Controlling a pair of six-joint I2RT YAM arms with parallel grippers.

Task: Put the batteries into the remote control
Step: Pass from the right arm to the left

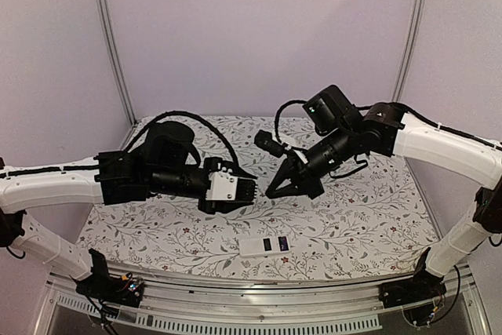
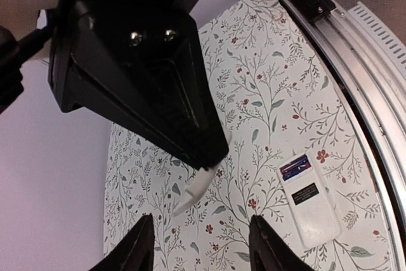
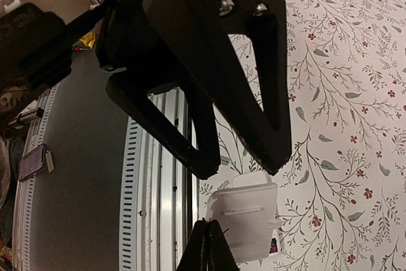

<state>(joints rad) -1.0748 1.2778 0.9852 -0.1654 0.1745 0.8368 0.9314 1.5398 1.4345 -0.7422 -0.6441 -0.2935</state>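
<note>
The remote control (image 1: 252,246) lies white back up near the table's front edge. Its battery bay is uncovered at the right end, and the batteries (image 2: 295,168) lie in it side by side. My right gripper (image 3: 207,225) is shut on a white battery cover (image 3: 247,220), held in the air above the table. In the left wrist view the cover (image 2: 195,193) sticks out of the right gripper's black fingers. My left gripper (image 2: 202,220) is open and empty, its tips facing the right gripper (image 1: 272,191) a short gap away. Both hang above and behind the remote (image 2: 314,211).
A floral-patterned cloth (image 1: 353,217) covers the table. A metal rail (image 1: 259,304) runs along the near edge, close to the remote. White walls with metal posts (image 1: 110,37) enclose the back and sides.
</note>
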